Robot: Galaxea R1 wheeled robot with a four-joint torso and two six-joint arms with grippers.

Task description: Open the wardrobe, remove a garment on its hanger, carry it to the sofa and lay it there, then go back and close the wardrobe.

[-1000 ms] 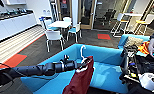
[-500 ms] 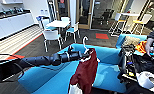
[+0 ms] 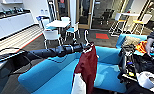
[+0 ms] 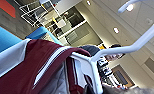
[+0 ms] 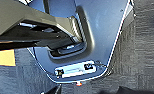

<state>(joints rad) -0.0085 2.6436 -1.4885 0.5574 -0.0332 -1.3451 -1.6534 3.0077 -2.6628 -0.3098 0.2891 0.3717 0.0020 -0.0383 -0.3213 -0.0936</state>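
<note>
1. Dark red with white sleeves, the garment [image 3: 87, 65] is hanging from the hanger [image 3: 86, 37], which the left gripper [image 3: 86, 46] is pinching just below the hook, out at the end of the outstretched left arm.
2. The jacket is dangling freely above the sofa [image 3: 53, 72], over the seat and in front of the backrest, with its lower white sleeve not yet resting on the cushion.
3. In the left wrist view, the hanger's white bar [image 4: 123, 48] is running out past the striped collar, and the jacket's shoulder is draping over it.
4. The right gripper's fingers are standing fully open.
5. Judging the risk: the jacket is sitting loosely on a thin hanger, so a swing could be slipping it off one shoulder; releasing too high could be dropping it toward the sofa's front edge or floor.
6. A person's arm [image 3: 153, 40] is showing at the right edge, near the sofa's far end.
</note>
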